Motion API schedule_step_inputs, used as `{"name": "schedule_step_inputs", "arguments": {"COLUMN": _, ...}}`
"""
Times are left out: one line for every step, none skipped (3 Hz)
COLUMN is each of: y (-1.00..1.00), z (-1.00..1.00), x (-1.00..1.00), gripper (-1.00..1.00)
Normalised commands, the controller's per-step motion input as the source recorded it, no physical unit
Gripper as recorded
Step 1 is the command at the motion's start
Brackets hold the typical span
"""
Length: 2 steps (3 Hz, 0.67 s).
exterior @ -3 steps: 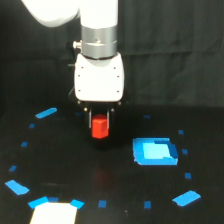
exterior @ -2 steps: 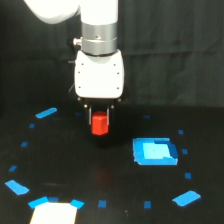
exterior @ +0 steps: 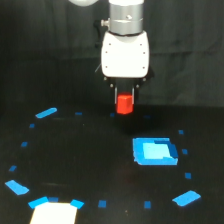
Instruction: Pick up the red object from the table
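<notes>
Your red object [exterior: 124,104] is the small bright block hanging under the arm, and it looks to be up off the desk [exterior: 90,165] — you can see black space below it, and nothing seems to touch its bottom. It sits between the two dark fingers [exterior: 116,94], which come down on each side of its top part. So the fingers are closed in tight on the block, only as wide as the block itself, and they have hold of it. The gripper [exterior: 125,96] is the white boxy part right above, pointing straight down.

To me this looks like the lifting step. The grab seems done, and the block is in the air, so the job is almost finished. What you need next is easy — hold the squeeze firm and bring the arm straight up, slow and steady, so the block does not slip or tip out. Only the top of the block is held, so a jerk could shake it loose.

Further out, on the desk, there is a flat blue square [exterior: 154,151] toward the exterior view's right, well apart from the block. Little blue tape marks [exterior: 46,113] are dotted around in a ring. Near the bottom edge there is a pale white patch [exterior: 54,214]. None of these are in the way of going up
</notes>
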Motion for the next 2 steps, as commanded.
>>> {"name": "schedule_step_inputs", "arguments": {"y": 0.71, "z": 1.0, "x": 1.0, "gripper": -1.0}}
{"name": "schedule_step_inputs", "arguments": {"y": -0.39, "z": 0.74, "x": 0.04, "gripper": -1.0}}
